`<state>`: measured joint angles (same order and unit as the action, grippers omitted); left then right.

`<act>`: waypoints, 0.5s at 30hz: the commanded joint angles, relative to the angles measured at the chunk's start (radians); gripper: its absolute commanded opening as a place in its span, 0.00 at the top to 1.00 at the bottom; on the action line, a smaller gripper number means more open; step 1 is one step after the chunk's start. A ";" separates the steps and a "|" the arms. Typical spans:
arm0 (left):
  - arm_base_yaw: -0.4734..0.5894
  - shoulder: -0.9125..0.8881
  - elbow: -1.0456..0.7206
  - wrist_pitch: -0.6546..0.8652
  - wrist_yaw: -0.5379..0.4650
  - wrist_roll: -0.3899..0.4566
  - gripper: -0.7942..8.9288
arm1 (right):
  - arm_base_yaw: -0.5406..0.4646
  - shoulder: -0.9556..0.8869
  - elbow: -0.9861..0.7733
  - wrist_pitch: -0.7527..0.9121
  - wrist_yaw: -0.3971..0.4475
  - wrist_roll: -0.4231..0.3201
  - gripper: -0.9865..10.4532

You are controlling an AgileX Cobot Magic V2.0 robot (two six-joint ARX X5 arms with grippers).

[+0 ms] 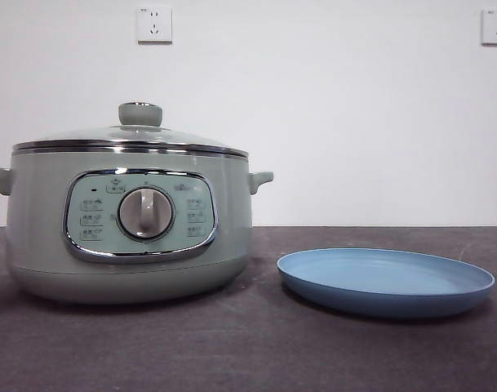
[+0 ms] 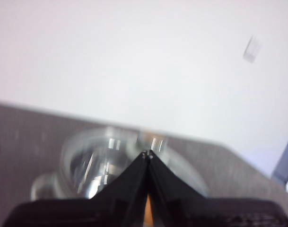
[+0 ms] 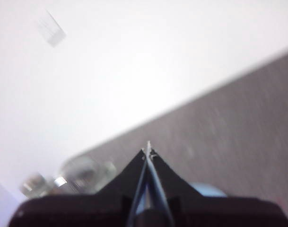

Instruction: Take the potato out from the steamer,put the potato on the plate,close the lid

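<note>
Blue plate (image 1: 386, 282) near right, bare, ready for potato. Steamer (image 1: 130, 224) left, glass lid (image 1: 130, 135) seated; potato unseen, presumably inside. Left gripper (image 2: 147, 153) pinched empty above pot; right gripper (image 3: 148, 152) likewise, waiting near plate.

On the steamer (image 1: 130, 224), the front panel (image 1: 140, 215) carries small pale labels and icons around the silver dial (image 1: 146, 213), but they're too tiny and faint to read. Nothing else here bears legible writing.
</note>
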<state>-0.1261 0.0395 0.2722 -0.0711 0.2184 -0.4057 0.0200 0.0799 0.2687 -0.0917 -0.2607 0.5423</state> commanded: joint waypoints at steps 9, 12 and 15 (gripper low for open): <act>0.003 0.342 0.415 -0.143 0.084 0.104 0.92 | 0.001 0.409 0.573 -0.136 -0.153 -0.281 0.92; 0.003 0.460 0.541 -0.225 0.108 0.158 0.92 | 0.002 0.540 0.745 -0.230 -0.239 -0.354 0.92; 0.003 0.578 0.669 -0.328 0.126 0.231 0.92 | 0.010 0.658 0.887 -0.302 -0.309 -0.404 0.92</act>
<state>-0.1261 0.5808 0.9039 -0.3733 0.3317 -0.2481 0.0261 0.7063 1.1172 -0.3824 -0.5529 0.1982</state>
